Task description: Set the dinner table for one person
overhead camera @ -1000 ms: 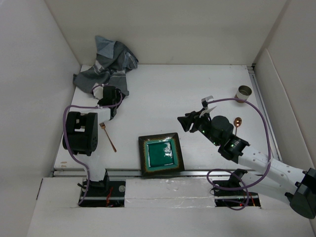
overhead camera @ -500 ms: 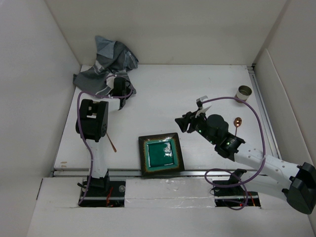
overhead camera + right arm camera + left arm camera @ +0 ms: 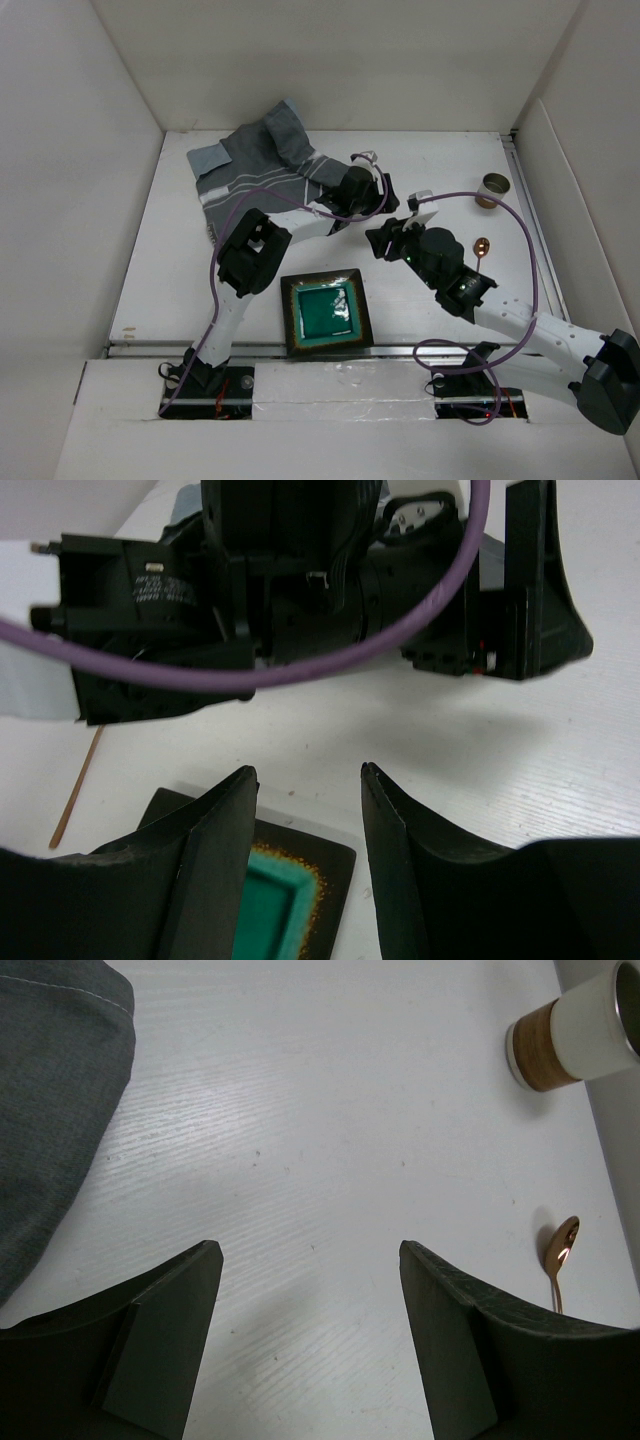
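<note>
Counter (image 3: pixel 450 160): white and flat, lying under both hands; it carries everything in view.
Left hand (image 3: pixel 310 1260): over the counter's middle, jaws spread wide with nothing between them and bare counter below.
Right hand (image 3: pixel 308 775): just beside the left hand on its near side, jaws partly apart and empty, above the counter at the plate's (image 3: pixel 325 312) far edge.
Cloth (image 3: pixel 255 165): grey, striped, far left.
Cup (image 3: pixel 492 188), spoon (image 3: pixel 481 246): right side.
</note>
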Robot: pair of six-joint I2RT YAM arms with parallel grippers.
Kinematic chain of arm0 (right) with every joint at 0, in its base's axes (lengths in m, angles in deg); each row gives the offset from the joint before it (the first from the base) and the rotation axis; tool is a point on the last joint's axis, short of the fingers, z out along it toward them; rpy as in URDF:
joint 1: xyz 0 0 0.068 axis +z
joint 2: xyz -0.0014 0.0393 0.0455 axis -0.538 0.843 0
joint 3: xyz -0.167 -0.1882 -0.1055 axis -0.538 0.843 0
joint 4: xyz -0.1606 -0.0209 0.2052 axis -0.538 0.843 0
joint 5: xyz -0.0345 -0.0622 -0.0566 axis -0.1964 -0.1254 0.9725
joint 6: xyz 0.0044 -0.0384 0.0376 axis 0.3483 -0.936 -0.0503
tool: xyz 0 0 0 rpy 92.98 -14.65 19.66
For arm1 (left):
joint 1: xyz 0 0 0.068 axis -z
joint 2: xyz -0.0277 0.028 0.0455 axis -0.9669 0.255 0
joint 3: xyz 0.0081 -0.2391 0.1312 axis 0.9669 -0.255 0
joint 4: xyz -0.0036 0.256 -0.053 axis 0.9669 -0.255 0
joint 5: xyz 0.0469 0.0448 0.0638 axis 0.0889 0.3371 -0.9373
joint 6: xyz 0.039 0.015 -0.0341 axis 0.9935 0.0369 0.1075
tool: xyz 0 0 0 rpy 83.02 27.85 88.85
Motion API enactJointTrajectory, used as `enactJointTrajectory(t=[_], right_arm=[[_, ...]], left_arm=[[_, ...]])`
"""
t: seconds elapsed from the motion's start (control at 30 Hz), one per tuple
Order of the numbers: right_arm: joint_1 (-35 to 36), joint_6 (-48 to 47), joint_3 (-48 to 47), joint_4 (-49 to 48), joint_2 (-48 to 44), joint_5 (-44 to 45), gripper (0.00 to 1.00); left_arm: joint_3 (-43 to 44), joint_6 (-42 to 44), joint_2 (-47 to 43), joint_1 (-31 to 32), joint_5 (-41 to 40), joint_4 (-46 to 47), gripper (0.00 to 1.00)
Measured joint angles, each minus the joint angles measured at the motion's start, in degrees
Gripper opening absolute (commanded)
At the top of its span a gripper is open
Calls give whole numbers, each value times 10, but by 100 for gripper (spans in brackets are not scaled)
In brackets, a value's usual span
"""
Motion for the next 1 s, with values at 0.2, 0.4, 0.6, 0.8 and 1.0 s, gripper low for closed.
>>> enactJointTrajectory(t=[0.2,0.4,0.6,0.8,1.0], right_arm=[[-19,19,0,3,-3,14,4],[-47,46,2,0,1,17,5],[-63,86,-34,-17,107,9,70],[-112,129,-195,-8,327,-22,77],[-166,186,-278,-9,452,-68,77]], left_arm=[[-109,25,-65,-18,-7,12,60],[-313,21,-285,-101,-108,45,46],[-452,-53,-459,-209,-161,115,55],[-542,-139,-460,-259,-168,60,57],[-536,-212,-457,-255,-186,-67,52]])
